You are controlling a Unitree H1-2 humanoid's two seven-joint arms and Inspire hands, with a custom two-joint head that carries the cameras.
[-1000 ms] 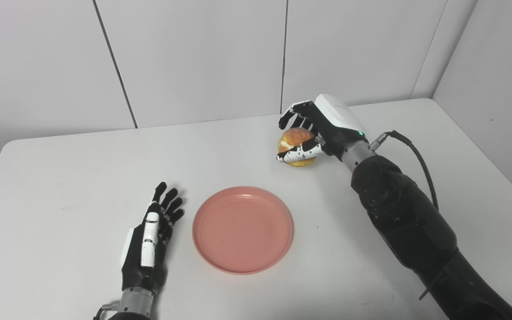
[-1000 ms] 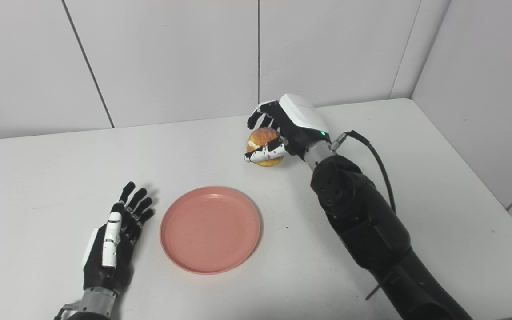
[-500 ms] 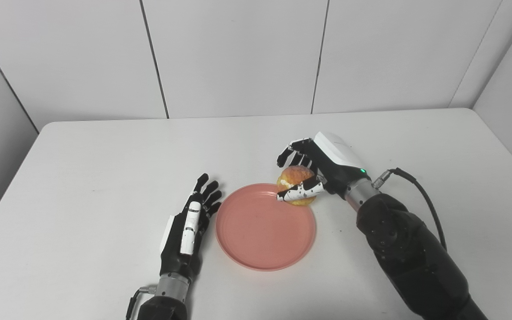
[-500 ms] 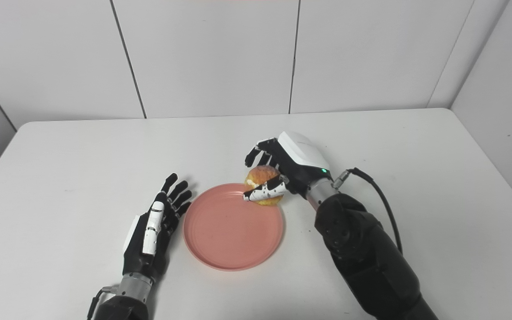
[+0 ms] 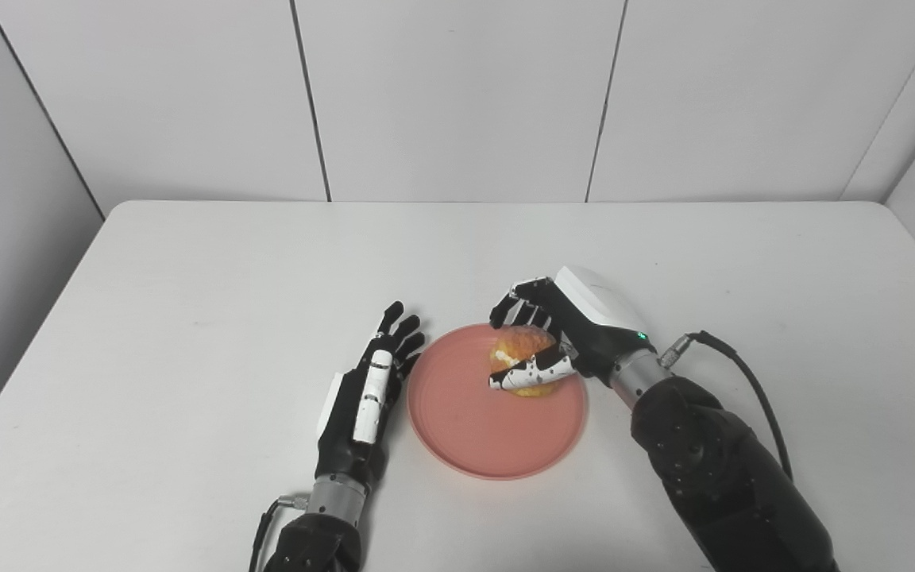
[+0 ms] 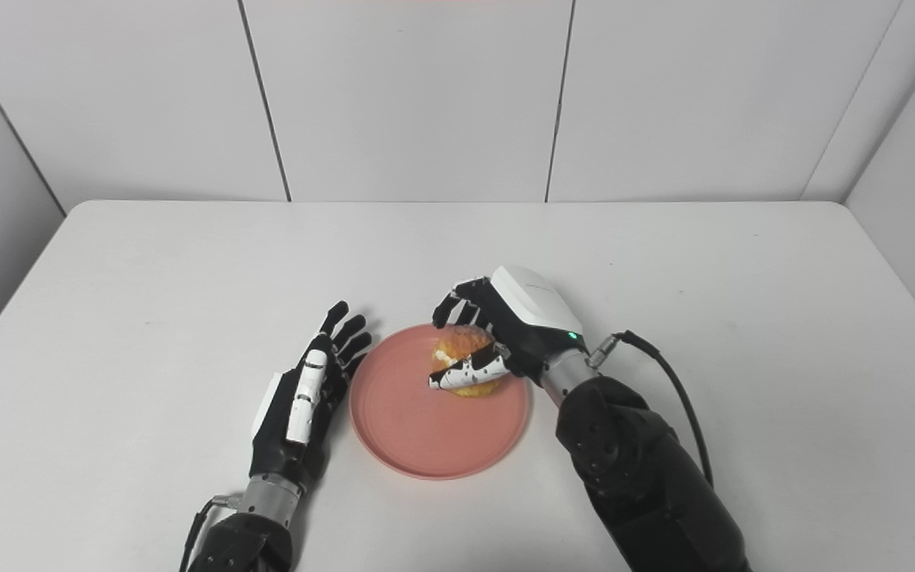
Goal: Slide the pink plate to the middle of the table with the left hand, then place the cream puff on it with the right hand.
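Note:
The pink plate [image 5: 473,433] lies on the white table [image 5: 187,302] near its middle. My right hand [image 5: 561,338] is shut on the golden cream puff [image 5: 523,372] and holds it over roughly the middle of the plate, low over or on the plate; I cannot tell if it touches. My left hand [image 5: 366,389] lies flat and open on the table just left of the plate's rim, fingers pointing away from me. In the right eye view the puff [image 6: 464,367] sits between the right hand's fingers [image 6: 457,302] and thumb.
A black cable [image 5: 743,373] loops off my right wrist over the table. Grey panel walls stand behind the table and on both sides.
The camera has shifted, so the whole picture moved. My right hand has carried the cream puff from beyond the plate to over it. My left hand stays open beside the plate.

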